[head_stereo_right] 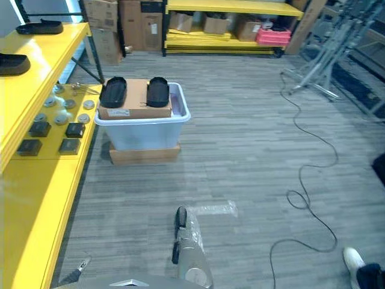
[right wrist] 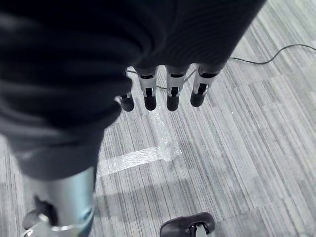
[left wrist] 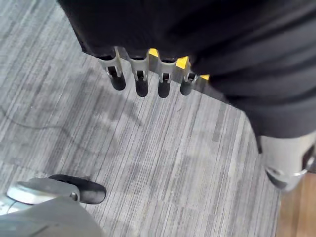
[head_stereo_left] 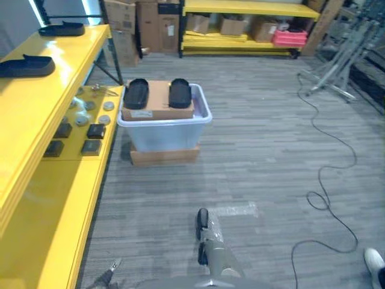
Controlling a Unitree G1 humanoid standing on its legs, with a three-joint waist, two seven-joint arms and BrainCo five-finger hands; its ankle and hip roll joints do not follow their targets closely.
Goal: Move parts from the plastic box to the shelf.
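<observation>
Grey striped carpet floor [head_stereo_left: 252, 150]; far yellow rack [head_stereo_left: 240, 24] with cardboard boxes [head_stereo_left: 231, 25]; metal stands [head_stereo_left: 343, 60] right.

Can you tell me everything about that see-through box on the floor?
The box is a pale, see-through plastic tub with a wide rim and no lid. It stands upright on a flat brown cardboard base on the grey floor, close beside the yellow shelf. A brown carton fills its top, and two black oval parts lie flat on that carton, side by side. No hand touches it.
</observation>
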